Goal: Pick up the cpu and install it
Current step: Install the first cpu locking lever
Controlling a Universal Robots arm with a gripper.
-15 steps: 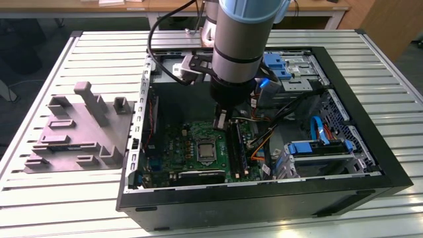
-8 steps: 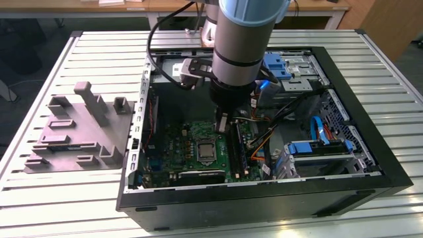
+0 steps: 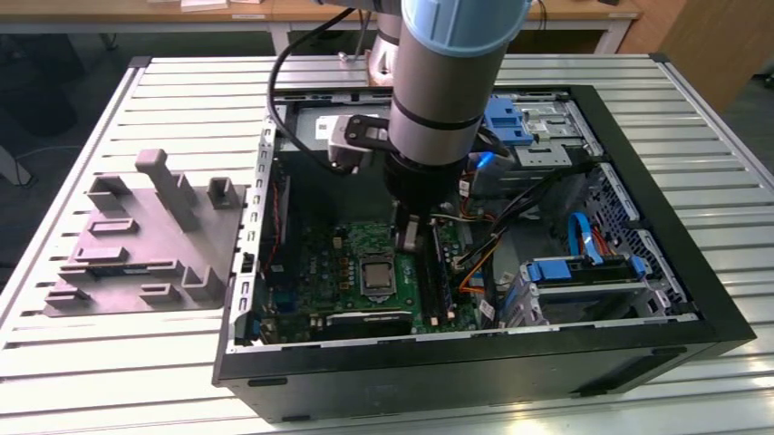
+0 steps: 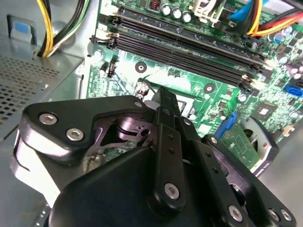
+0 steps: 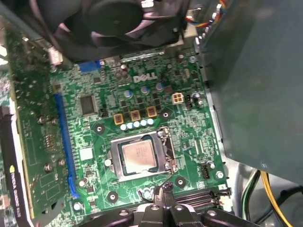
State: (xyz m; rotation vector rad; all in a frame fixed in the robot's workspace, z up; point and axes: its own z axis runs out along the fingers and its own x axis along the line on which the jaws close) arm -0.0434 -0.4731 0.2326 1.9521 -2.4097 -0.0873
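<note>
The cpu (image 3: 377,275) lies flat in its socket on the green motherboard (image 3: 326,263), inside the open computer case. In the first wrist view, the cpu (image 5: 138,156) shows its pale silvery top inside the metal socket frame. My gripper (image 3: 409,237) hangs inside the case just above the board, beside the socket on the exterior view's right. Its fingers come together in a narrow point in both wrist views, with nothing between them. The gripper (image 5: 165,190) sits a short way off the socket's edge, apart from the chip. In the second wrist view the gripper (image 4: 163,97) covers most of the socket.
The black case (image 3: 677,272) walls surround the board. Long black memory slots (image 4: 189,47) run beside the socket, and cable bundles (image 3: 508,227) and blue drive bays (image 3: 581,272) lie beyond. A fan (image 5: 109,19) and an expansion card (image 5: 28,118) border the board. A grey moulded fixture (image 3: 133,249) stands on the table.
</note>
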